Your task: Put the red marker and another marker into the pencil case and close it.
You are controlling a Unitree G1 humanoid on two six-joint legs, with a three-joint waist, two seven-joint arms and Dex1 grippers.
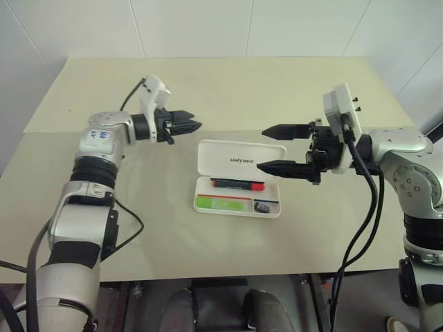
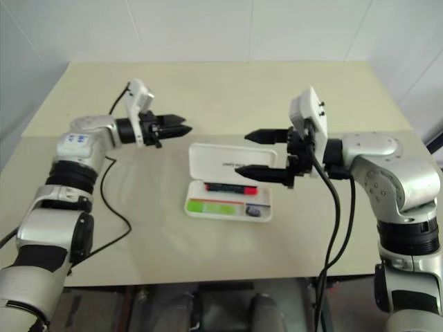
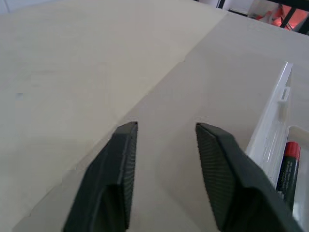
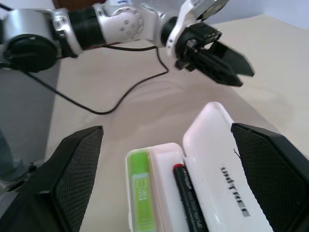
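While both markers lie in the open pencil case (image 1: 239, 181), left claw (image 4: 219, 65) narrow, right claw (image 1: 277, 148) wide

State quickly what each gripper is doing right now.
Left gripper: jaws part open, holding nothing.
Right gripper: jaws wide open, holding nothing.

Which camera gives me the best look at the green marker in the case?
The right wrist view: the green marker lies close and unobstructed in the open pencil case. Both eye views show it small and distant.
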